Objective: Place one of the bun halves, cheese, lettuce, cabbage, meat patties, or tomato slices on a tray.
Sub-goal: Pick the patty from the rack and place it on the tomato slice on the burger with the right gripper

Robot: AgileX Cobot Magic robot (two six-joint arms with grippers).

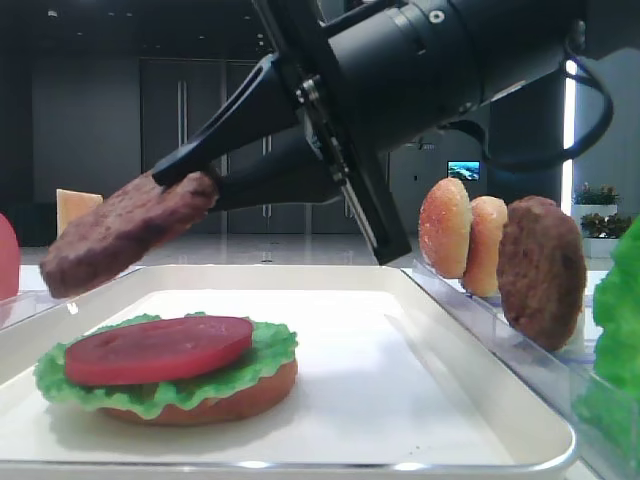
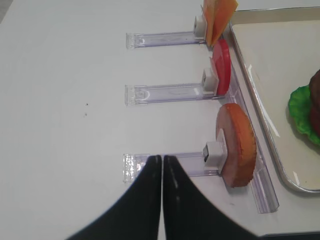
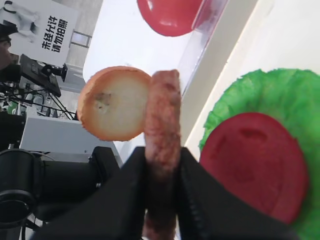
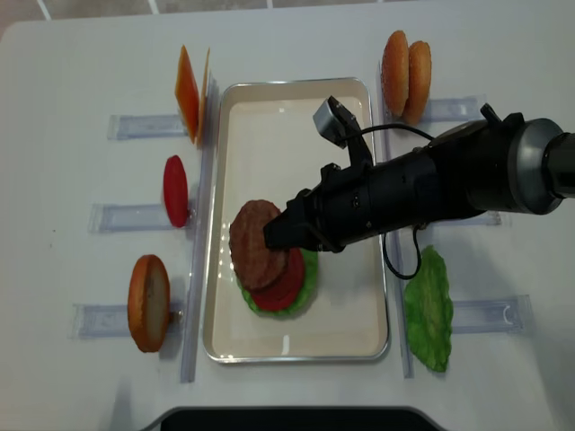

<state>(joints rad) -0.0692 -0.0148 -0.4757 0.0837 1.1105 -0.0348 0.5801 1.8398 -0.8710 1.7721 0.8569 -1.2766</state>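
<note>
Above the tray [image 4: 355,332], the right gripper [image 4: 274,235] is clamped on a patty [image 4: 252,242], held over the tomato [image 4: 286,280] and lettuce [image 4: 310,274] stack. At nine o'clock, the left gripper [image 2: 162,165] is fully closed, empty, beside a bun [image 2: 237,145].

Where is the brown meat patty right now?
The right gripper holds the meat patty above the tray, over the tomato slice and lettuce.

Light: bright, even light is falling from overhead on the white tabletop [image 4: 72,54].
Shadows: soft, short ones are lying beside the holders.
Glare: the tray [image 1: 500,400] rim is glinting along its near edge.
Blur: the right wrist view is smearing close-up; the dark background is staying dim.
</note>
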